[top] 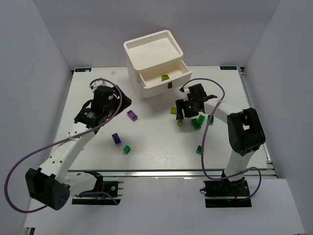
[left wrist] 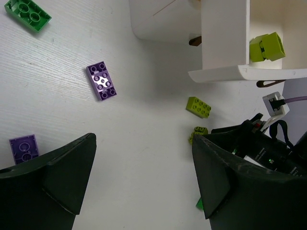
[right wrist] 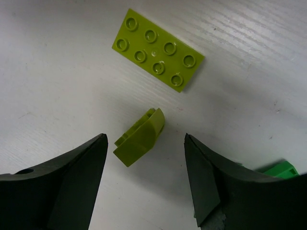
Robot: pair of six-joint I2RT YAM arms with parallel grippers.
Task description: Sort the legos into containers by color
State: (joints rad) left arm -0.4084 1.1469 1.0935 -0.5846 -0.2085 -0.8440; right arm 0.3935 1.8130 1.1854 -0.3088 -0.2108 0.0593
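My right gripper is open, low over the table, with a small curved yellow-green lego lying between its fingers, nearer the left one. A flat yellow-green lego lies just beyond. My left gripper is open and empty above bare table. The white drawer unit stands at the back, a drawer pulled out with a yellow-green lego inside. Purple legos and a green one lie left of centre.
Green legos lie by the right arm and nearer the front. The left wrist view shows a purple lego, another and a green one. White walls enclose the table. A purple cable loops off each arm.
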